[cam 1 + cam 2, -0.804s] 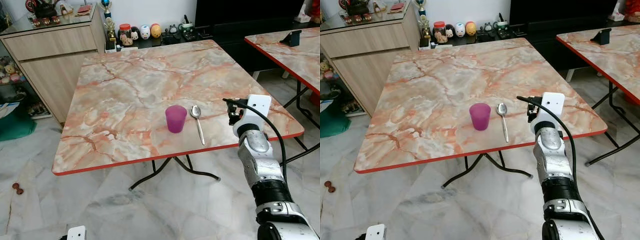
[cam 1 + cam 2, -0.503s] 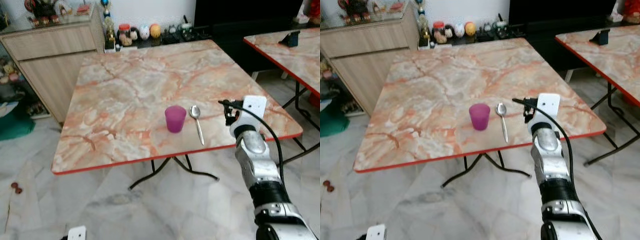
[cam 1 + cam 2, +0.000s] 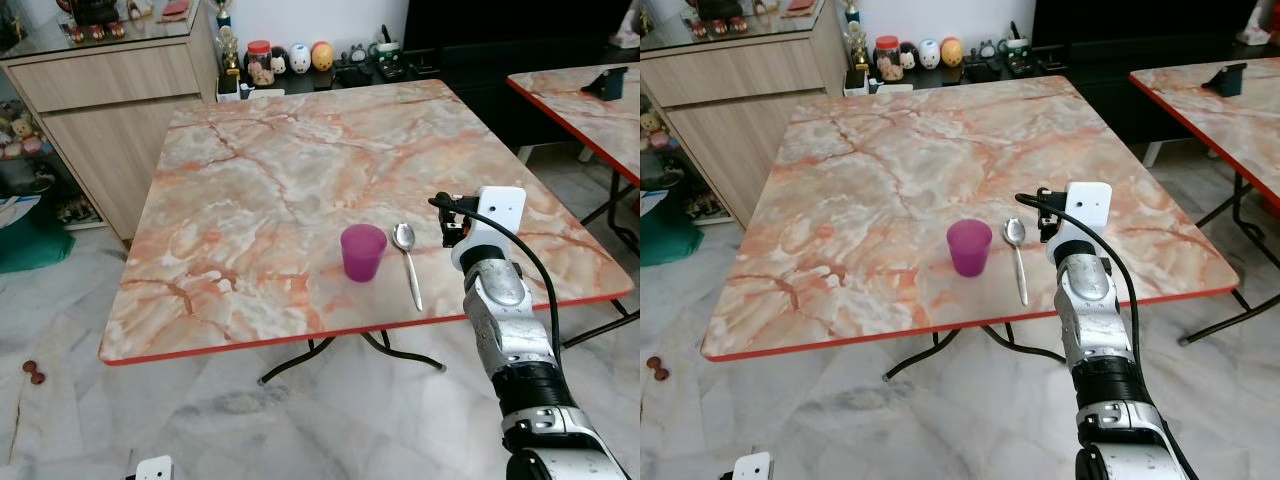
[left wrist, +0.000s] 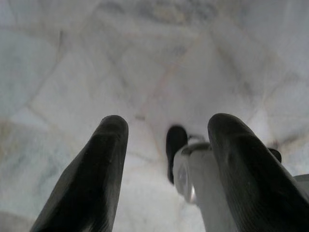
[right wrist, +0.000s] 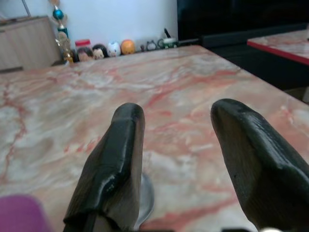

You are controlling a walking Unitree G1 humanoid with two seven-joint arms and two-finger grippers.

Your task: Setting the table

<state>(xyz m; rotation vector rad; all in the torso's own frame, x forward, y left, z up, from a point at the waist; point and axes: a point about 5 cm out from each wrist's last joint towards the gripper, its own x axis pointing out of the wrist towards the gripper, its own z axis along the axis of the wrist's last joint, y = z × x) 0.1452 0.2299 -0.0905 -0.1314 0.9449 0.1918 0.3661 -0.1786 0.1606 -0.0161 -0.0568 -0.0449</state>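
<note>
A purple cup (image 3: 362, 251) is set upright on the marble-patterned table (image 3: 260, 170), near the table's front edge, and a metal spoon (image 3: 408, 262) is laid just beside it on the side toward the right gripper (image 5: 179, 145), bowl away from the robot and handle toward the front edge; cup and spoon are close but not touching. The right gripper is held well above the table, beside the spoon on the side away from the cup, with nothing between its fingers (image 5: 116, 159), which are spread wide apart. In the right wrist view the spoon's bowl (image 5: 145, 195) is seen beneath one finger and a corner of the cup (image 5: 21, 212) to the left of it. Past the gripper, at the table's far edge, a row of small jars and egg-shaped figures (image 3: 290, 60) is lined against the wall, with a wooden cabinet (image 3: 110, 100) beside them on the left. A second table (image 3: 590, 110) of the same pattern is placed well apart on the gripper's right. The left gripper (image 4: 166, 159) is hung low over the pale marble floor (image 4: 145, 63), its fingers open with nothing held between them.
</note>
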